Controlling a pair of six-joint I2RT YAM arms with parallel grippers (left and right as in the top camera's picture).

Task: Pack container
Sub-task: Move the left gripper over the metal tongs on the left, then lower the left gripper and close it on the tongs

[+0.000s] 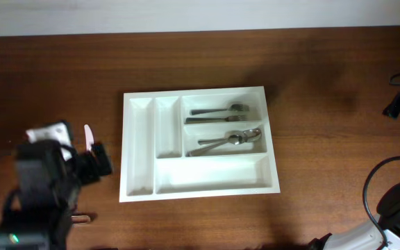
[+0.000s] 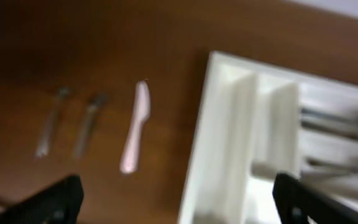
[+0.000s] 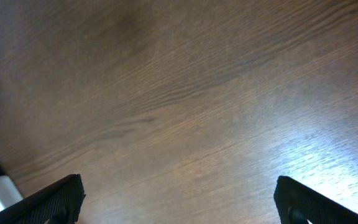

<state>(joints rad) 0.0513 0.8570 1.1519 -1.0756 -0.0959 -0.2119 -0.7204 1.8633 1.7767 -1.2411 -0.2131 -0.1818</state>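
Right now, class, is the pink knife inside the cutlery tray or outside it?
Outside. The pink knife lies on the wooden table, apart from the white cutlery tray.

A brown wood table (image 1: 325, 83) is all around. A white wall (image 1: 186, 14) runs along 12 o'clock. A black cable (image 1: 368, 182) curls at 4 o'clock. At 9 o'clock lies a pink knife (image 2: 134, 127), with blurry grey cutlery (image 2: 89, 124) just beside it.

Dark brown wood-grain table (image 1: 325, 76) fills the overhead view. A pale strip (image 1: 186, 14) borders it at twelve o'clock, shadowed at eleven.
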